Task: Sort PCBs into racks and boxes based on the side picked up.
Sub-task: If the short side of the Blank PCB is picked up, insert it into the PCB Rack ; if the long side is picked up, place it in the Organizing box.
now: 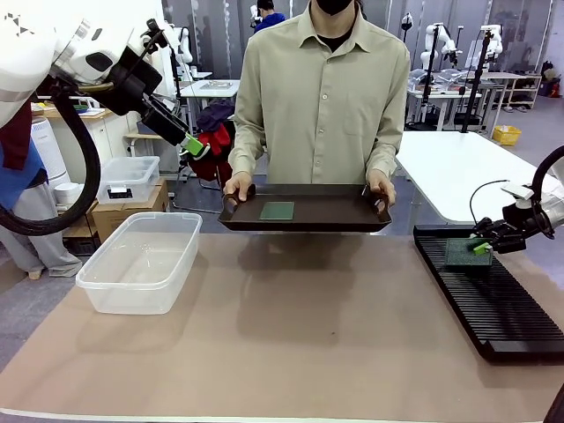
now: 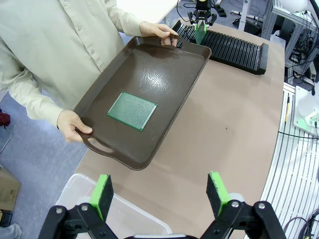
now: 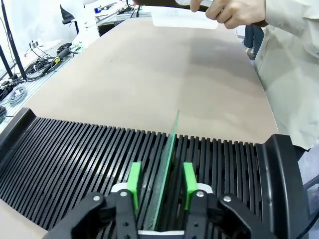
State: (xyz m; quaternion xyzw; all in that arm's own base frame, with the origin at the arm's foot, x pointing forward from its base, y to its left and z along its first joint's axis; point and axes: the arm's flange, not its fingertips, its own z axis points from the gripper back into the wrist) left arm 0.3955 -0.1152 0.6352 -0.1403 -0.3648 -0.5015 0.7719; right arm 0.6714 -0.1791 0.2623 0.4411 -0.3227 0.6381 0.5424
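Front view: the left gripper (image 1: 196, 145) hangs high over the table's (image 1: 291, 326) edge, jaws apart and holding nothing. The tub (image 1: 132, 295) sits below it, a little nearer the robot. Across from it a person holds a tray (image 1: 335, 210) by both handles, hands (image 1: 238, 187) at its ends, with one PCB (image 1: 278, 211) lying flat on it. The right gripper (image 1: 480, 247) is down at the far end of the rack (image 1: 493, 304), and the other PCB (image 1: 460, 253) stands on edge right at its fingertips.

Left wrist view: the left gripper (image 2: 162, 191) has its green pads wide apart with only air between them. Straight ahead of it is the tray (image 2: 164, 84), tilted in the person's hands (image 2: 72, 128), the flat PCB (image 2: 132, 110) near its middle. A corner of the tub (image 2: 129, 219) shows just under the left-hand finger. Far beyond the tray lies the rack (image 2: 234, 50), where the right gripper (image 2: 202, 17) stands over the upright PCB (image 2: 200, 32).

Right wrist view: the right gripper (image 3: 161, 181) straddles the upright PCB (image 3: 169, 159), which sits in a slot of the rack (image 3: 75, 154). The jaws are parted, with a thin gap showing between each pad and the board, so it stands by itself. Past the rack the bare table (image 3: 149, 74) runs ahead to the person's hand (image 3: 239, 11)
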